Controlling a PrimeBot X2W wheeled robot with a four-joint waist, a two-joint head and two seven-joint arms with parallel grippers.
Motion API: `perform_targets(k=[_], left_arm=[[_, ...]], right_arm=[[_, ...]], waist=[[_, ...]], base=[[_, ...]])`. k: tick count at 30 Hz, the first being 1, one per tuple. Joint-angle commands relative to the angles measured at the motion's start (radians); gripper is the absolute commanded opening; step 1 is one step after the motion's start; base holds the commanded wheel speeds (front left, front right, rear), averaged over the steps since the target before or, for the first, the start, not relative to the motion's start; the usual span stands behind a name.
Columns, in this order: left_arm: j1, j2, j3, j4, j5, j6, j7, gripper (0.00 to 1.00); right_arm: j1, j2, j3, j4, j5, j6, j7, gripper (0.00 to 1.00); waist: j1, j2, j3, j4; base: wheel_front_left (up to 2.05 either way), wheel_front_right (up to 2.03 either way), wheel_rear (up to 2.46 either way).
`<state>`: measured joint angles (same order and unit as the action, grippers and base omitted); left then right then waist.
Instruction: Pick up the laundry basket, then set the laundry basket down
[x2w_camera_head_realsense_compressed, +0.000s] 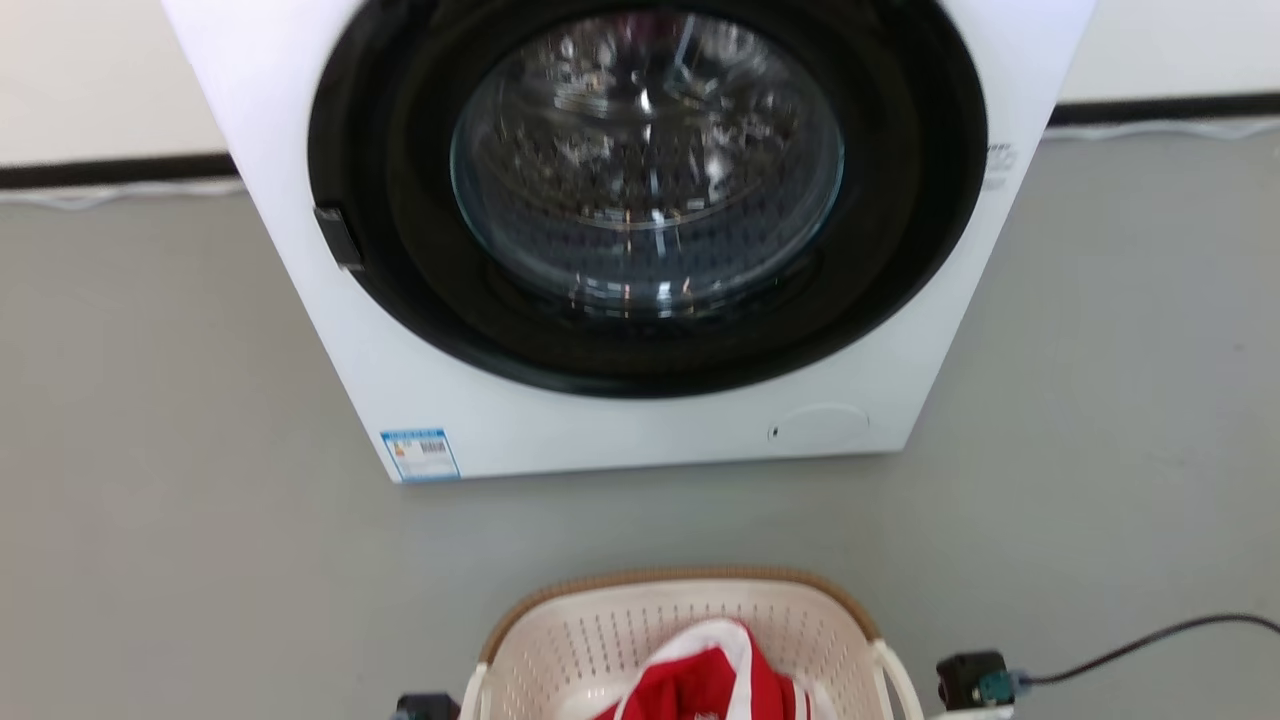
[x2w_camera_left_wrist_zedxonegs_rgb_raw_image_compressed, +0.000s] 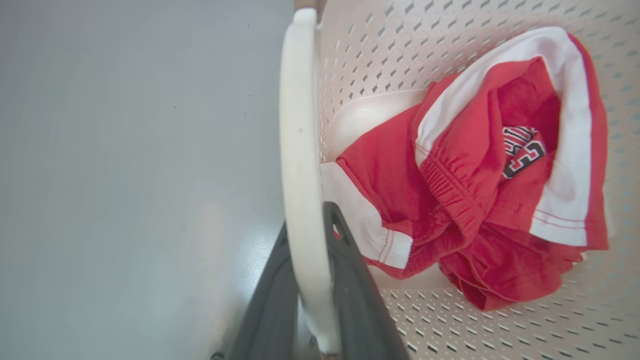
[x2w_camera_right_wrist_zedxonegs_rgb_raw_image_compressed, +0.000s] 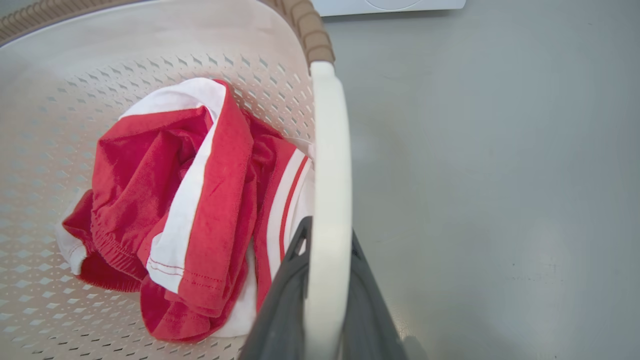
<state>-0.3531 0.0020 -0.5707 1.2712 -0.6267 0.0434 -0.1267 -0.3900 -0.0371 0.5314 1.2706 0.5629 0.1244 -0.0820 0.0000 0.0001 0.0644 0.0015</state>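
white washer (x2w_camera_head_realsense_compressed: 640, 430), round glass door (x2w_camera_head_realsense_compressed: 645, 160) | red-and-white garment (x2w_camera_left_wrist_zedxonegs_rgb_raw_image_compressed: 475, 200), crumpled | black cable (x2w_camera_head_realsense_compressed: 1150, 640) on grey floor (x2w_camera_head_realsense_compressed: 150, 500)

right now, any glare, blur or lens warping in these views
Head view: bright reflections glint off the washer door glass, and the picture is slightly soft. Left wrist view: a pale sheen on the floor beside the left tool, which blurs up close. Right wrist view: the wide lens bows the laundry basket rim, and the right tool looks soft up close.
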Motion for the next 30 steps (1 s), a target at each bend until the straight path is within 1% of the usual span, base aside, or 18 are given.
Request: perform_targets(k=[1, 10, 30], left_arm=[[0.005, 0.048, 0.019, 0.003, -0.013, 0.011, -0.007, 0.00], [0.032, 0.048, -0.003, 0.008, -0.030, 0.018, -0.003, 0.00], [0.027, 0.048, -0.025, 0.014, -0.058, 0.026, -0.015, 0.00]], right_arm=[[0.026, -0.013, 0.035, -0.003, 0.018, 0.006, 0.004, 0.00], [0.048, -0.013, 0.079, -0.002, 0.068, 0.006, 0.007, 0.00], [0.032, -0.013, 0.152, 0.006, 0.140, 0.006, -0.010, 0.00]], waist=[[0.0000, -0.0001, -0.057, 0.000], [0.0000, -0.0001, -0.101, 0.003], [0.0000, -0.0001, -0.107, 0.000]], base=[[0.00, 0.00, 0.00], [0.00, 0.00, 0.00], [0.00, 0.00, 0.00]])
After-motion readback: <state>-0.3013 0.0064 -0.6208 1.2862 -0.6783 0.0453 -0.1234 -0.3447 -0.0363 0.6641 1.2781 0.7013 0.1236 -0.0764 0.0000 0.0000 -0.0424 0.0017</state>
